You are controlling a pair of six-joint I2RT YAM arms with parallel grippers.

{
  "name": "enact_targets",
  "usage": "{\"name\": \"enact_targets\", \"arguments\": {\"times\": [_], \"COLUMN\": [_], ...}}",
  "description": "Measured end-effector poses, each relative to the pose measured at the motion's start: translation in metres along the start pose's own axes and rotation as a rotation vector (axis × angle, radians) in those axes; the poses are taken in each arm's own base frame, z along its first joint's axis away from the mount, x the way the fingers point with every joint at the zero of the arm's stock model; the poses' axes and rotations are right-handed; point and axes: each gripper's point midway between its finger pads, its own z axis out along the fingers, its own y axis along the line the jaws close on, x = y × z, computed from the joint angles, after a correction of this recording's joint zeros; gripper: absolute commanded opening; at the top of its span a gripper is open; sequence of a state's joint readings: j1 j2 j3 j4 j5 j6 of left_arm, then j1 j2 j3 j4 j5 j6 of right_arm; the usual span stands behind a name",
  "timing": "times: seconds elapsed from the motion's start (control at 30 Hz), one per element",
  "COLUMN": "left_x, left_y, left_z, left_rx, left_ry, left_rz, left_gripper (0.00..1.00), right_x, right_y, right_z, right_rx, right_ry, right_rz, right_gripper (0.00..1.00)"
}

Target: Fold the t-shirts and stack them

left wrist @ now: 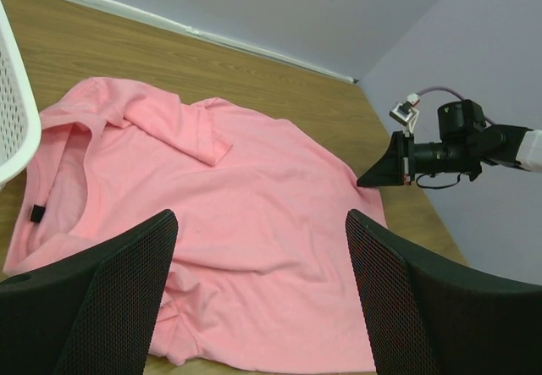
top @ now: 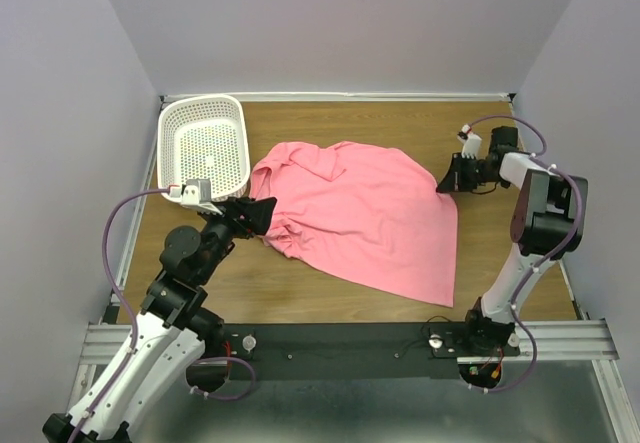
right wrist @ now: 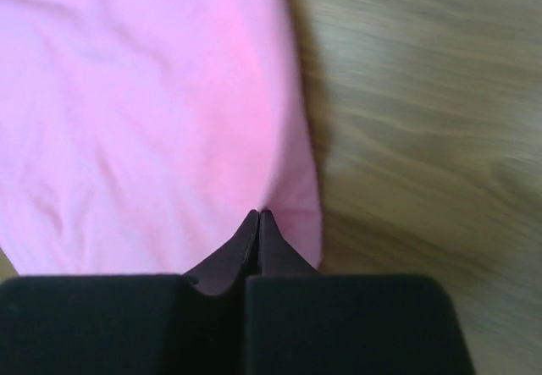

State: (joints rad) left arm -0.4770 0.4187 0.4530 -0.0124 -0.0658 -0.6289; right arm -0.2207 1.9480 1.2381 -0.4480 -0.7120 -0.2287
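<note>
Salmon-pink cloth fills the middle of the overhead view: the t-shirt [top: 360, 213] lies spread out but rumpled on the wooden table [top: 300, 298], running from the centre-left of the frame down towards the lower right. Its collar end sits at the left, just beside the white perforated basket [top: 203, 99], which stands in the upper left corner of the table. From the left wrist camera I see the t-shirt [left wrist: 254, 223] from the collar side, with the round neck at the left of the frame, a small dark label [left wrist: 37, 214] inside it, and one sleeve [left wrist: 182, 129] folded over onto the body. The basket [left wrist: 17, 121] shows only as a white wall at the left edge of that view. My left gripper [top: 258, 213] hovers at the collar end with its jaws released wide; in its own view the left gripper [left wrist: 261, 218] has nothing between the two black fingers [left wrist: 127, 290], only the shirt lying below them. My right gripper [top: 443, 183] reaches in from the right of the frame to the shirt's far right corner. In the right wrist view the right gripper [right wrist: 258, 216] is clenched, its tips pressed together into a point on the t-shirt [right wrist: 144, 113] close to its edge, pinching the cloth there, with bare table [right wrist: 423, 96] on the right side of the frame. The left wrist camera also catches that right gripper [left wrist: 373, 179] touching the shirt's edge at the right.
</note>
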Motion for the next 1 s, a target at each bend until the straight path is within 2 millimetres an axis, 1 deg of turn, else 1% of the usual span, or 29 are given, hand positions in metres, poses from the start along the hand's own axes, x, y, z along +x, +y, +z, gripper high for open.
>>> {"name": "enact_targets", "arguments": {"times": [0.03,0.07,0.13,0.17,0.2,0.23,0.27,0.3,0.33,0.37,0.4,0.43,0.47,0.5,0.53,0.6,0.67,0.73,0.8,0.87,0.97,1.0], "left_x": [0.0,-0.001,-0.003,-0.004,-0.005,-0.006,-0.006,-0.006,-0.006,-0.006,-0.006,-0.006,-0.006,-0.005,-0.005,-0.005,-0.005,-0.006,-0.007,-0.008,-0.008,-0.008], "left_y": [0.0,-0.001,-0.002,-0.003,-0.004,-0.004,-0.004,-0.004,-0.004,-0.004,-0.004,-0.004,-0.003,-0.003,-0.003,-0.003,-0.003,-0.003,-0.003,-0.004,-0.004,-0.004], "left_z": [0.0,-0.001,-0.001,-0.001,-0.002,-0.002,-0.002,-0.001,-0.001,-0.001,0.0,0.0,0.0,0.0,0.001,0.0,0.0,0.0,0.0,0.0,-0.001,-0.001], "left_rx": [-0.001,-0.001,0.001,0.003,0.004,0.004,0.003,0.003,0.002,0.001,0.0,0.0,-0.001,-0.002,-0.002,-0.002,-0.002,-0.001,0.0,0.002,0.003,0.003], "left_ry": [0.005,0.007,0.005,0.004,0.003,0.002,0.004,0.005,0.008,0.009,0.01,0.011,0.013,0.015,0.016,0.017,0.016,0.015,0.012,0.01,0.008,0.008], "left_rz": [0.002,0.005,0.01,0.015,0.018,0.021,0.023,0.028,0.031,0.035,0.038,0.04,0.043,0.045,0.046,0.051,0.057,0.061,0.064,0.065,0.066,0.066], "left_gripper": [0.88,0.88,0.88,0.88,0.88,0.88,0.88,0.88,0.88,0.88,0.88,0.88,0.88,0.88,0.88,0.88,0.88,0.88,0.88,0.88,0.88,0.88], "right_x": [0.001,0.002,0.003,0.004,0.006,0.01,0.015,0.021,0.034,0.046,0.059,0.067,0.071,0.074,0.074,0.066,0.056,0.05,0.047,0.051,0.056,0.058], "right_y": [0.007,0.019,0.045,0.064,0.086,0.121,0.152,0.178,0.21,0.231,0.243,0.246,0.242,0.23,0.223,0.2,0.183,0.17,0.163,0.161,0.153,0.15], "right_z": [0.0,0.0,-0.004,-0.006,-0.008,-0.009,-0.011,-0.012,-0.013,-0.013,-0.013,-0.013,-0.012,-0.011,-0.011,-0.014,-0.017,-0.016,-0.006,0.004,0.027,0.032], "right_rx": [-0.01,-0.024,-0.036,-0.045,-0.062,-0.094,-0.132,-0.17,-0.225,-0.271,-0.301,-0.312,-0.299,-0.261,-0.239,-0.174,-0.121,-0.088,-0.08,-0.092,-0.105,-0.105], "right_ry": [0.006,0.011,0.017,0.017,0.016,0.016,0.017,0.018,0.025,0.039,0.064,0.085,0.103,0.127,0.134,0.13,0.119,0.117,0.134,0.163,0.214,0.229], "right_rz": [-0.016,-0.05,-0.144,-0.212,-0.291,-0.411,-0.519,-0.598,-0.71,-0.777,-0.818,-0.835,-0.834,-0.816,-0.801,-0.731,-0.666,-0.612,-0.552,-0.5,-0.407,-0.387], "right_gripper": [0.01,0.01,0.0,0.01,0.06,0.17,0.41,0.48,0.51,0.54,0.54,0.55,0.55,0.55,0.55,0.55,0.55,0.55,0.55,0.55,0.55,0.54]}}
